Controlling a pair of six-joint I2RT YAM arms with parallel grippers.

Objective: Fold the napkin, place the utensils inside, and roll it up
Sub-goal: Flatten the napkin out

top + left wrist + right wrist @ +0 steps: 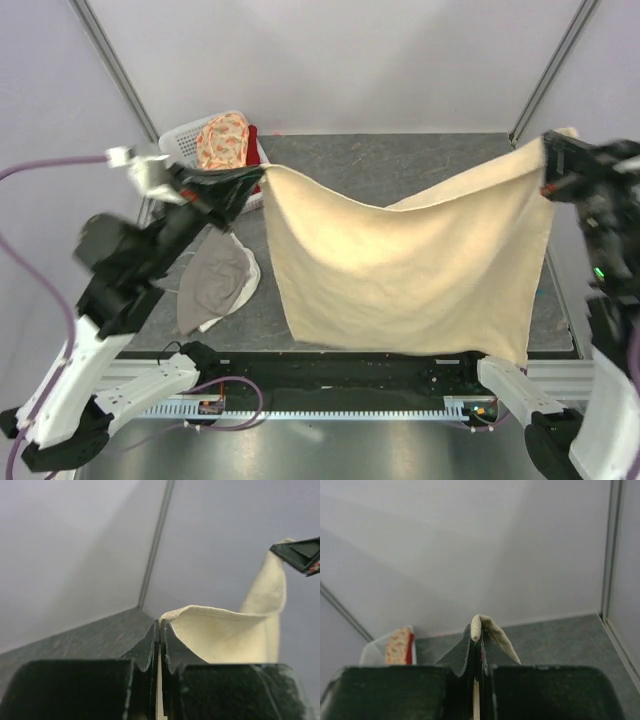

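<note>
Nearest the lens, left gripper pressed together on one top corner of the napkin; likewise right gripper, pinching the opposite corner. Hangs between and below both claws, top edge sagging midway. Shown from the top view: the whole hanging sheet, a basket just behind the left claw, a grey-and-white cloth lying beneath it.

The top camera sits high by the near edge and looks down on the whole dark grey worktop. Each wrist camera looks from very near along its own black claw, the left claw and the right claw, toward the pale walls. All three views share the plain beige cloth napkin.
</note>
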